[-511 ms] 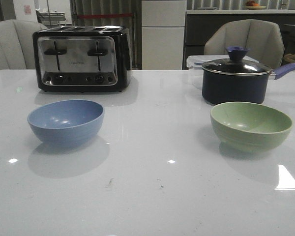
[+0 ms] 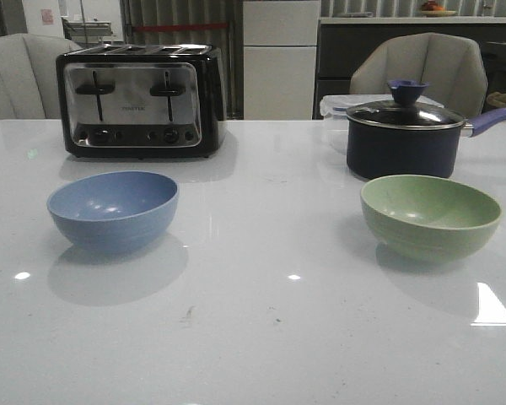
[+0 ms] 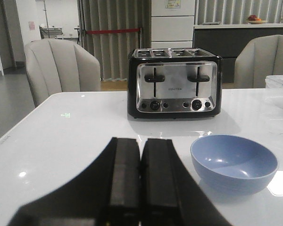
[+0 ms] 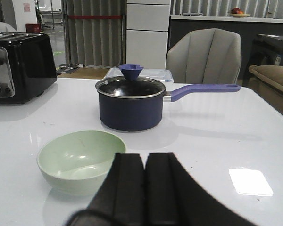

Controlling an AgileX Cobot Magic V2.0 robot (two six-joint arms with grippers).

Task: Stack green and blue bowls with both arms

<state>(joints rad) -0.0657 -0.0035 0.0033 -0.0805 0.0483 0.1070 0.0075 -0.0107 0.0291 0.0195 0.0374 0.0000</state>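
Note:
The dusty blue bowl [image 2: 113, 210] stands upright and empty on the left of the white table. The pale green bowl [image 2: 430, 215] stands upright and empty on the right, in front of the dark pot. Neither arm shows in the front view. In the left wrist view my left gripper [image 3: 141, 143] is shut and empty, with the blue bowl [image 3: 234, 162] beside and slightly ahead of it, apart. In the right wrist view my right gripper [image 4: 145, 157] is shut and empty, and the green bowl [image 4: 80, 160] sits close beside its fingers, partly hidden by them.
A black and chrome toaster [image 2: 140, 101] stands at the back left. A dark blue lidded pot [image 2: 405, 139] with a purple handle stands just behind the green bowl, a clear lidded box [image 2: 337, 108] behind it. Chairs stand past the table's far edge.

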